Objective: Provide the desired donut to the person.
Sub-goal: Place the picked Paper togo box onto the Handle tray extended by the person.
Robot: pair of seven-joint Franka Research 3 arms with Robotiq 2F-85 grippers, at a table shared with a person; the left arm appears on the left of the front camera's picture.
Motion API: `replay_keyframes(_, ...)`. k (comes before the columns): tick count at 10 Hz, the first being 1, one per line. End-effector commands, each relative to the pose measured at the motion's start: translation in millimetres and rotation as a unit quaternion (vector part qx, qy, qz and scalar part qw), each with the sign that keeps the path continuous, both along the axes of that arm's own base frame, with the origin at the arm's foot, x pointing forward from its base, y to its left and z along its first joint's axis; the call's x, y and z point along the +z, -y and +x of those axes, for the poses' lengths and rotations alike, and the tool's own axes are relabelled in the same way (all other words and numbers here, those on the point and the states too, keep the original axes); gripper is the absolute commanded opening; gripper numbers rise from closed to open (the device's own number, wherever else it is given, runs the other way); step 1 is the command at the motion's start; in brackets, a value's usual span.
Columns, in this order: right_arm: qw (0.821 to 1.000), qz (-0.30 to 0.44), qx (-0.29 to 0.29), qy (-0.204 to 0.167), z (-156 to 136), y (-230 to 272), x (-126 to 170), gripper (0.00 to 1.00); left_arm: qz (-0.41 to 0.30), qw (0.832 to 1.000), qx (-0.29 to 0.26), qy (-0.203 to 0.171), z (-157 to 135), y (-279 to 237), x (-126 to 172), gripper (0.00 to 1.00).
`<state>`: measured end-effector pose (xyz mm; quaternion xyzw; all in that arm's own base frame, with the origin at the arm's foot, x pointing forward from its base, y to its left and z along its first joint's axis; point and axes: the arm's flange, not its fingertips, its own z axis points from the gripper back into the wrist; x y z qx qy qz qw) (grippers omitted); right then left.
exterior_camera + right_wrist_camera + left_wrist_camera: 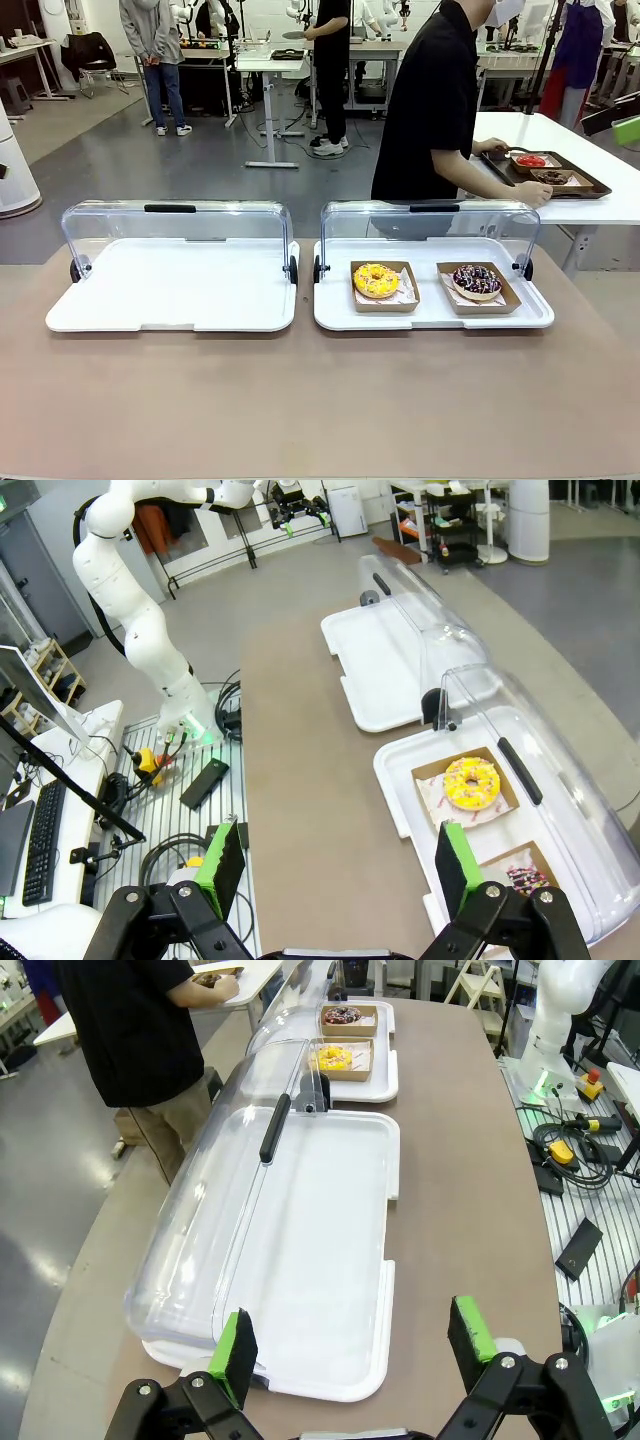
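A: Left gripper point(350, 1345), bottom edge of the left wrist view — jaws spread wide, green pads point(235, 1345) apart, nothing between them; hanging over the near corner of the white tray point(330, 1260), not touching it.

B: Right gripper point(335, 865), bottom edge of the right wrist view — likewise spread wide, holding nothing, poised above bare tabletop point(310, 780) beside the second tray point(395, 780).

A: Containers, front view. Lower left: white tray with nothing on it, clear hinged lid point(175, 228) with a black handle tipped back behind it. Lower right: second tray, lid point(430, 225) also tipped back, carrying two brown card boats side by side.

B: Contents — left boat point(385, 300): yellow-iced donut point(376, 280) on paper. Right boat point(500, 300): dark chocolate donut point(477, 281) with sprinkles. Neither touched by a gripper.

A: Upper right of the front view: the person point(430, 100) in the black top, beyond the far table edge, turned toward a white side table; hand point(535, 193) on a dark tray point(590, 185) bearing small dishes — one with something red, one with something dark.

B: Upper left of the right wrist view: white left arm point(140, 610) rising from its base.
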<state>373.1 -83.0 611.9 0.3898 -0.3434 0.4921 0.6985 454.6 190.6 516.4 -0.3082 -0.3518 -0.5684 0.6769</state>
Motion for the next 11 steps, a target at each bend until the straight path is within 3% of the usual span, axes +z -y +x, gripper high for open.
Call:
replay_keyframes(1,1.000,0.003,0.004,0.004,-0.3,-0.9,-0.4,1.00,0.002,1.000,0.002,0.003,-0.4,-0.7,1.0,1.00)
replay_keyframes(11,1.000,0.003,0.004,0.004,-0.3,-0.9,-0.4,1.00,0.002,1.000,0.002,0.003,-0.4,-0.7,1.0,1.00)
